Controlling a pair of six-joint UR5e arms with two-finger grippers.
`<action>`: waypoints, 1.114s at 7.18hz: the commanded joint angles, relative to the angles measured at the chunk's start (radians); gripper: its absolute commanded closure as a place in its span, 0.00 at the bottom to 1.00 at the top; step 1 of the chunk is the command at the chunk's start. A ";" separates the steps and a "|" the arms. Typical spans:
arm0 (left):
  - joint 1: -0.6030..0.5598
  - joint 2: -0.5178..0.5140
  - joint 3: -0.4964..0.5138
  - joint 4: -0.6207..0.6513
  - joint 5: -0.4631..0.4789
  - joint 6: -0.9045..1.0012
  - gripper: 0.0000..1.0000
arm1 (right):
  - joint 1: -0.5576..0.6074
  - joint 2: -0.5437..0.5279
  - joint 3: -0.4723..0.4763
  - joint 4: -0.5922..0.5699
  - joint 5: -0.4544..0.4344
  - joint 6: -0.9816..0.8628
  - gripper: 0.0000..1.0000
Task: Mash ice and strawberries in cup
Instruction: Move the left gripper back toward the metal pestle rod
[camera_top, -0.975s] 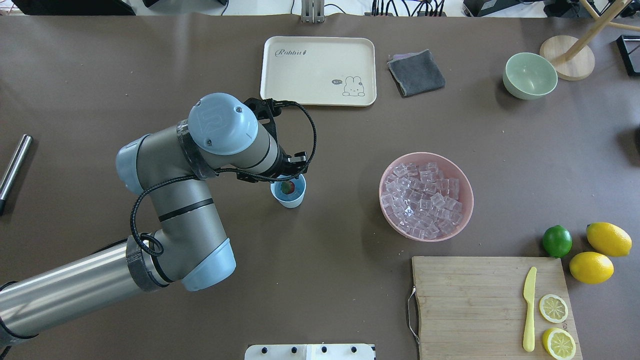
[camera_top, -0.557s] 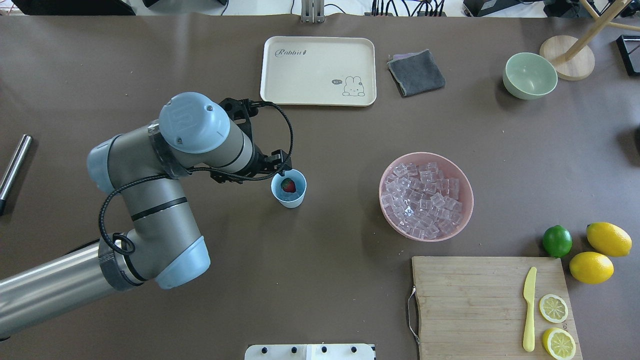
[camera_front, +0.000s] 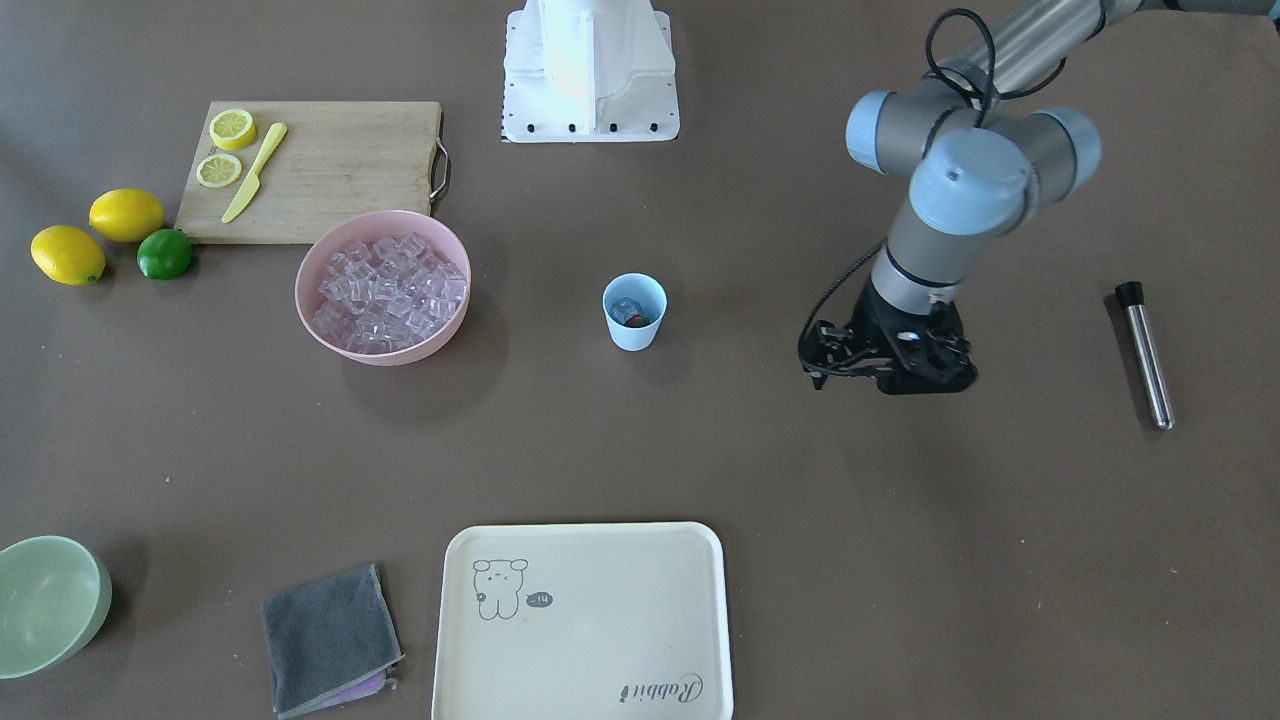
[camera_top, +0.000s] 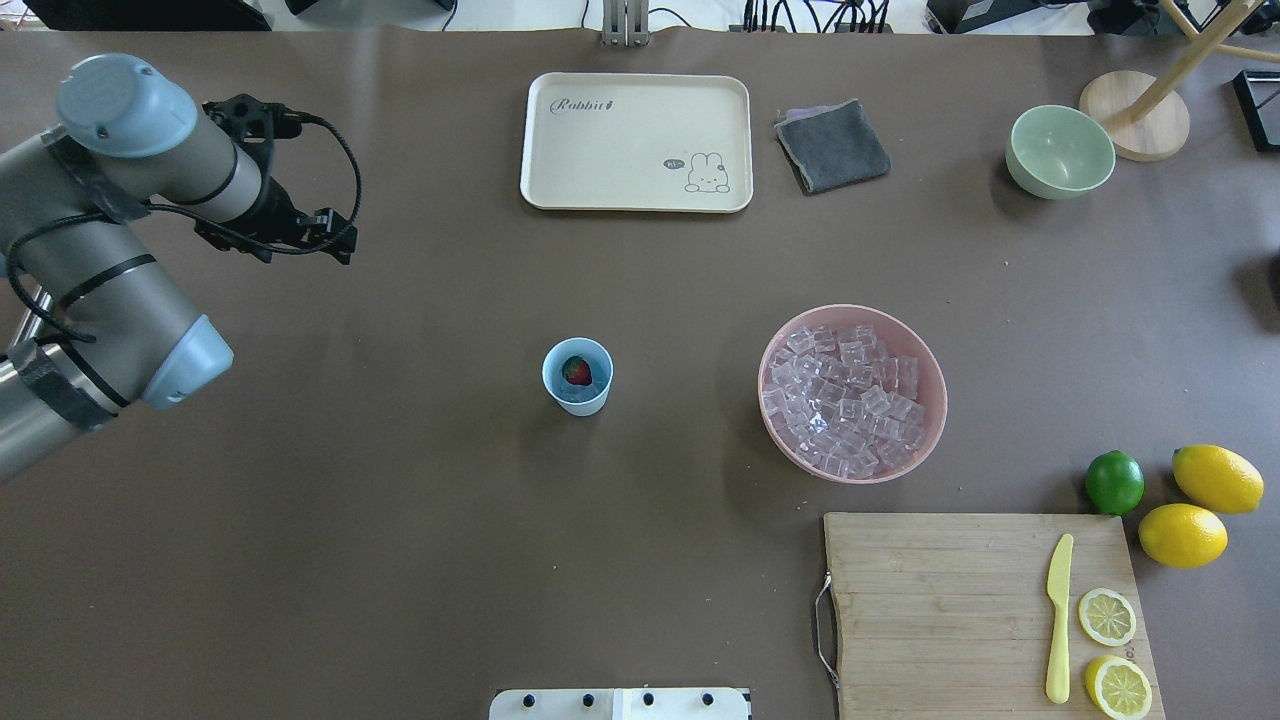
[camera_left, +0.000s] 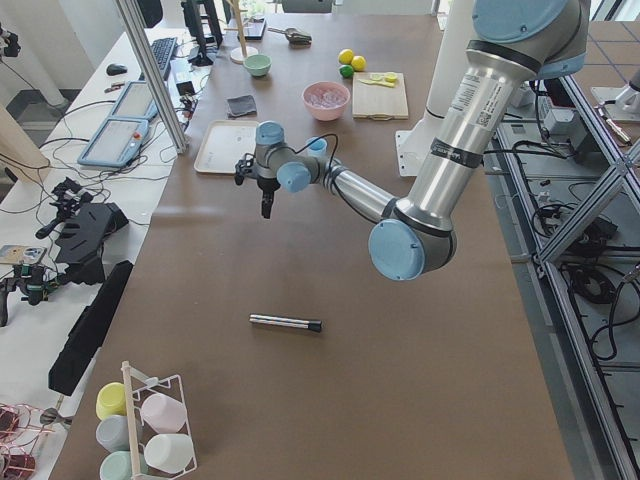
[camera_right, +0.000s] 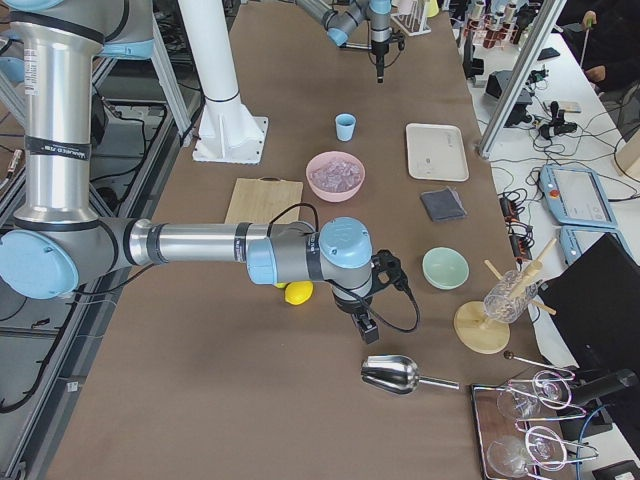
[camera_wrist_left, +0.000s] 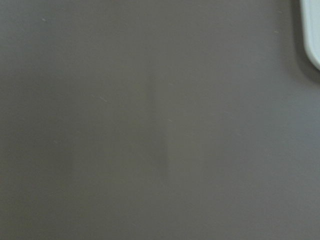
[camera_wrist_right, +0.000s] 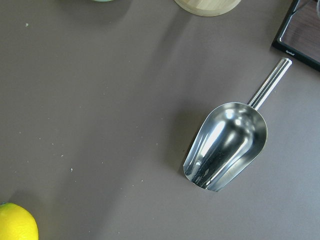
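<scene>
The pale blue cup (camera_top: 590, 400) stands mid-table, also in the front view (camera_front: 632, 336). Inside it lie the dark red strawberry (camera_top: 575, 371) and a clear ice cube (camera_front: 625, 308). Many more ice cubes (camera_top: 845, 395) fill the pink bowl (camera_top: 853, 308) to its right. My left gripper (camera_top: 338, 238) hangs over bare table far left of the cup, seemingly open and empty; it also shows in the front view (camera_front: 815, 372). My right gripper (camera_right: 365, 330) shows only in the exterior right view, above a metal scoop (camera_wrist_right: 227, 145); it is empty, but I cannot tell whether it is open or closed.
A steel rod with a black tip (camera_front: 1143, 355) lies at the table's left end. A cream tray (camera_top: 635, 140), a grey cloth (camera_top: 832, 145) and a green bowl (camera_top: 1060, 150) sit at the far edge. A cutting board (camera_top: 940, 600) with knife, lemons and lime lies near right.
My left arm has swung away from the cup, going left and toward the far side. The strawberry stays in the cup.
</scene>
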 joint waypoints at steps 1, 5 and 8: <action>-0.202 0.054 0.206 -0.119 -0.133 0.303 0.02 | -0.001 0.005 0.000 0.000 0.000 0.000 0.01; -0.286 0.218 0.234 -0.235 -0.149 0.415 0.02 | -0.001 0.013 0.002 0.000 0.000 0.000 0.01; -0.255 0.284 0.243 -0.388 -0.135 0.286 0.02 | 0.001 0.025 0.017 -0.038 0.007 0.000 0.01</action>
